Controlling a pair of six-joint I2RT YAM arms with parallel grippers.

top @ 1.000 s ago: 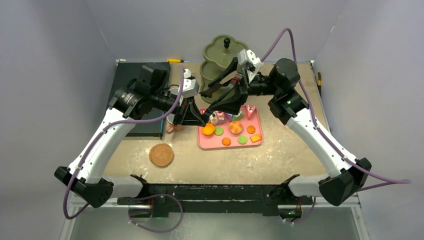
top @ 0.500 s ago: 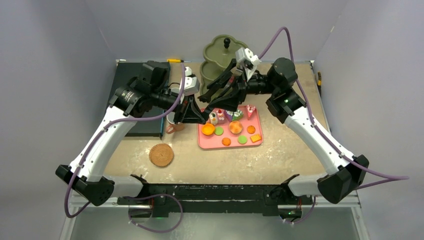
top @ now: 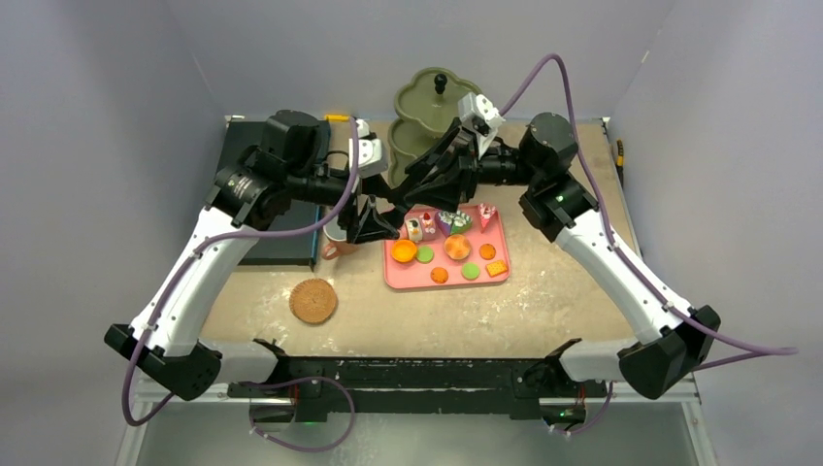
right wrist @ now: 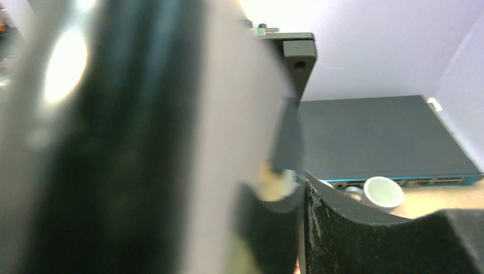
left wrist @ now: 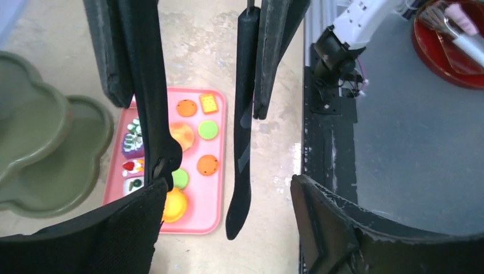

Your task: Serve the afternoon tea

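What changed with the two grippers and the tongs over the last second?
The left gripper opened and let go of the black tongs, which now hang between its spread fingers. The right gripper closed in and narrowed onto them, so its fingers now lie against the outside of both tong arms. The pink tray, the sweets on it and the green stand stayed put.

The tongs (left wrist: 242, 142) and a green stand (top: 417, 102) crowd the pink tray's (top: 408, 280) far side; the near edge is open.

Small pinkish mug (right wrist: 383, 192) stands just beside a dark flat box (right wrist: 376, 137).
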